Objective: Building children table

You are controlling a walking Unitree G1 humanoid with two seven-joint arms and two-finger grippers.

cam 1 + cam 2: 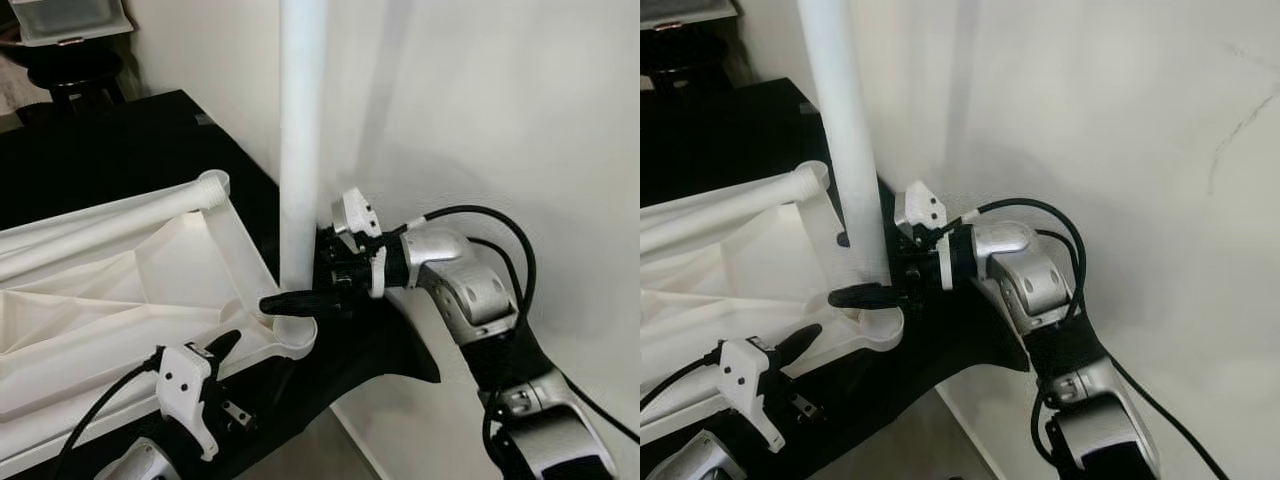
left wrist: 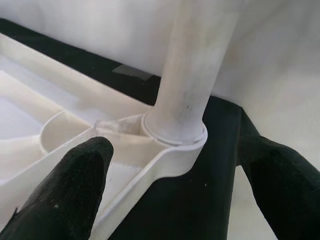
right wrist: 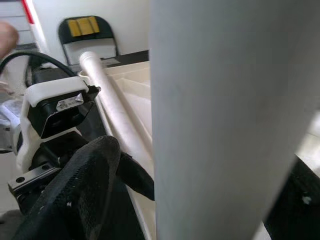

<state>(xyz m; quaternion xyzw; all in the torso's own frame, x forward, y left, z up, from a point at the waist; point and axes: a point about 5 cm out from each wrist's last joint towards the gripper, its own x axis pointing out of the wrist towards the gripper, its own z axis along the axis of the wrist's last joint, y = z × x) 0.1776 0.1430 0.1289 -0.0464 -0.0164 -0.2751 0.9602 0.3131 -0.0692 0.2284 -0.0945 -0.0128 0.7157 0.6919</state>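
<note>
The white children's table top lies upside down on a black surface. One white leg stands upright in the near corner socket. My right gripper is open around this leg just above the socket, one black finger on each side. A second white leg lies across the top toward the far corner. My left gripper is open at the top's near edge, its fingers spread on either side of the socket corner.
A white wall rises right behind the upright leg. The black surface ends just past the socket, with floor below. A pale bin on a dark stool stands at the far left. A black chair is behind.
</note>
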